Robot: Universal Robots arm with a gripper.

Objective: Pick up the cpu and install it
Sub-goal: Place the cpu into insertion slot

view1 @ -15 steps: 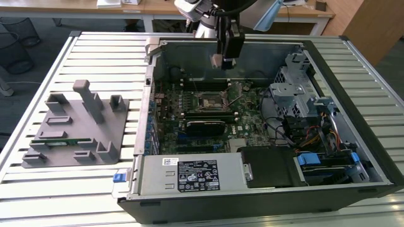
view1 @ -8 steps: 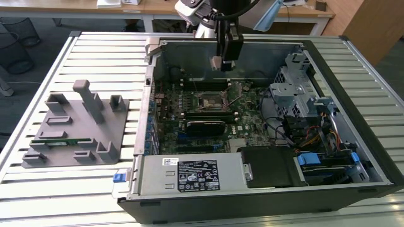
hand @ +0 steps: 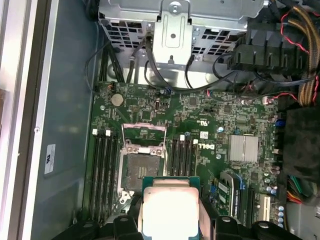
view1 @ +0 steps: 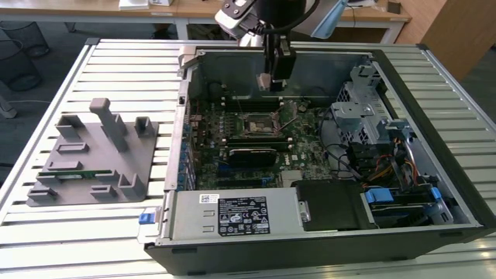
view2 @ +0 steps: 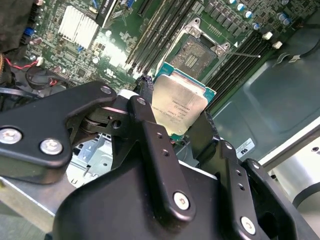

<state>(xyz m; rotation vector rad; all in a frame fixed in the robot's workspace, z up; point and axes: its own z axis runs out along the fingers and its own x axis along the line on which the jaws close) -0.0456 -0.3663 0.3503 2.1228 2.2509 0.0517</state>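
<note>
Grey fixture (view1: 93, 160) on the slatted table (view1: 78, 232), beside the open case (view1: 310, 253).
A green memory stick (view1: 75, 173) lies flat on the fixture.

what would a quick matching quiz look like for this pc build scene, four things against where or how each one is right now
Things
1. cpu
2. socket
3. memory stick
4. grey fixture

Place or state
a. lies on the grey fixture
b. clamped in the gripper above the motherboard
c. outside the computer case, at the exterior view's left
d. frame swung open, nothing seated in it

Pairs: 1-b, 2-d, 3-a, 4-c
</note>
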